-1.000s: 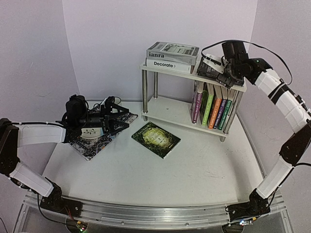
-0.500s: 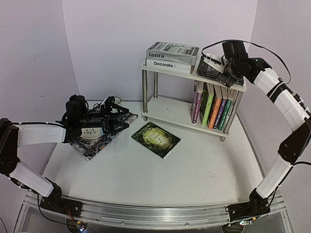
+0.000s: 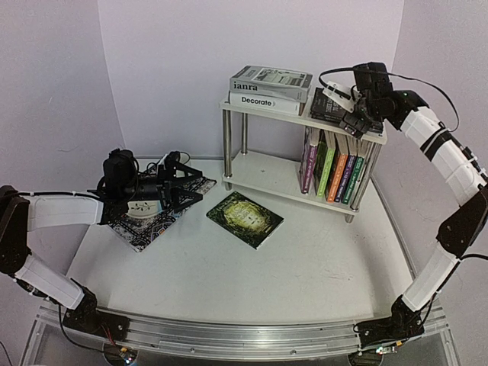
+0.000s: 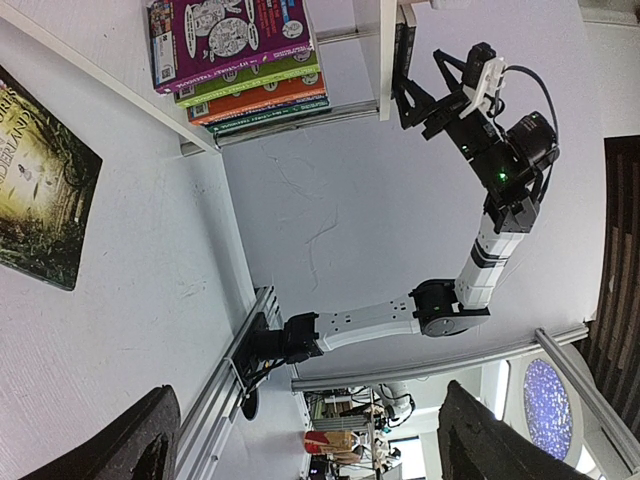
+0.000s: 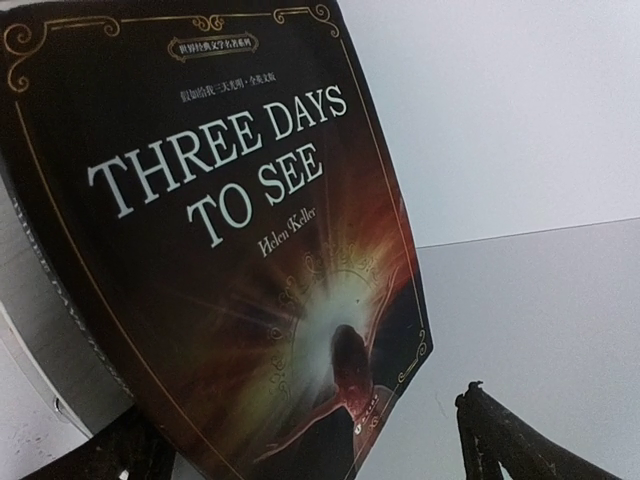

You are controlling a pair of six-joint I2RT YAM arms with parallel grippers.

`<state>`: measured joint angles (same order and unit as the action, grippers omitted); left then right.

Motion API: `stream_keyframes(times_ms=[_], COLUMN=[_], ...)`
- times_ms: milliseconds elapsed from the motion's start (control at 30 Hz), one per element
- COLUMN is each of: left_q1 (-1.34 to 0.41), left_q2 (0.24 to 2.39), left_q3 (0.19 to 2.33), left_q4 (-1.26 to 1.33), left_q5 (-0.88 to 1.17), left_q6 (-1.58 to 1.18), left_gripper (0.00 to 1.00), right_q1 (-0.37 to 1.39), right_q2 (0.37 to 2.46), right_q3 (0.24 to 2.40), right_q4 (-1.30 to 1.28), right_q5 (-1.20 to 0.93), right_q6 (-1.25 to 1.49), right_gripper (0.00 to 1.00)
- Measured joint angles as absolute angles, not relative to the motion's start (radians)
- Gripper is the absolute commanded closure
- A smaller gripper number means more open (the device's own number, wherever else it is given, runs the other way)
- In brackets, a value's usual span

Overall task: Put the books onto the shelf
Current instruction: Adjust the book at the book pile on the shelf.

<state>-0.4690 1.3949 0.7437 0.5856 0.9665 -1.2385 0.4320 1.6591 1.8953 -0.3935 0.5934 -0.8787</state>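
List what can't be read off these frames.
- Upright books, spine titles: top view, too small.
- Patterned mat: top view, left gripper covers part.
- Green book, title: left wrist view, cut by the left edge.
- Three Days to See, lower corner: right wrist view, cut by the bottom edge.

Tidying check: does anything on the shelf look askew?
The dark book on the top board of the shelf lies flat and square with the board at the right end, unlike the upright row below; no corner seems to overhang.
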Motion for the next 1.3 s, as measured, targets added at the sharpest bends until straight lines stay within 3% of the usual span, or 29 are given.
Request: stream_keyframes(times_ms=[300, 533, 900, 1300], left_q1=[-0.469, -0.469, -0.469, -0.469], left_q2=[1.396, 1.397, 1.397, 1.406], left_q3=[0.744, 0.744, 0.744, 0.744], left_q4=[0.586, 0.586, 0.586, 0.586], left_q5=[0.967, 0.967, 0.968, 0.969], left_q6=[-1.238, -1.238, -1.238, -1.234], left_gripper=[0.10, 0.10, 0.09, 0.10], right_q1=[0.426, 0.426, 0.426, 0.426], right_q2=[1.644, 1.644, 1.616, 1.394], right_q3=[1.898, 1.898, 1.892, 1.808], right_q4=[-0.418, -0.428, -0.452, -0.420], right_q5=[0.516, 0.515, 0.434, 0.144], right_q6=[-0.837, -0.838, -0.771, -0.495], right_gripper=[0.03, 0.13, 0.10, 0.09])
